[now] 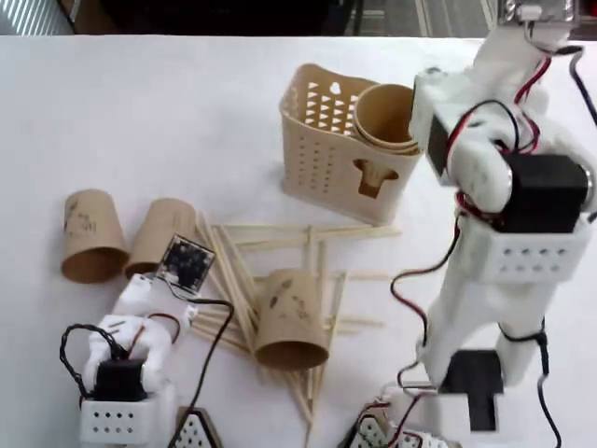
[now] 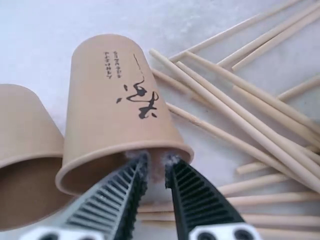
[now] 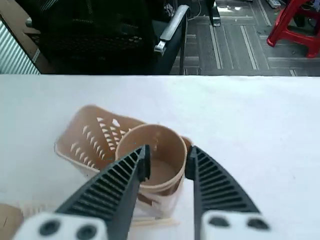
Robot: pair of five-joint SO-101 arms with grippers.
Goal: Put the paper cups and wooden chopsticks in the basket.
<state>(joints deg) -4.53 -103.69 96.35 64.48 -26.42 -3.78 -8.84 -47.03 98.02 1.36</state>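
Note:
Among scattered wooden chopsticks [image 1: 233,271] a paper cup [image 2: 120,110] lies on its side, and my left gripper [image 2: 155,167] is slightly open at its rim. A second cup [image 2: 25,145] lies right beside it. A third cup [image 1: 291,319] rests on the chopstick pile in the middle of the table. At the back stands the cream basket [image 1: 322,154] with stacked cups [image 1: 387,117] inside. My right gripper [image 3: 167,160] hangs open just above those stacked cups [image 3: 155,155], holding nothing.
The first cup [image 1: 163,233] and its neighbour [image 1: 90,235] are at the table's left. More chopsticks [image 2: 240,115] fan out beside the first cup. The right arm's body [image 1: 508,215] rises over the right side of the table. Chairs stand behind the far edge.

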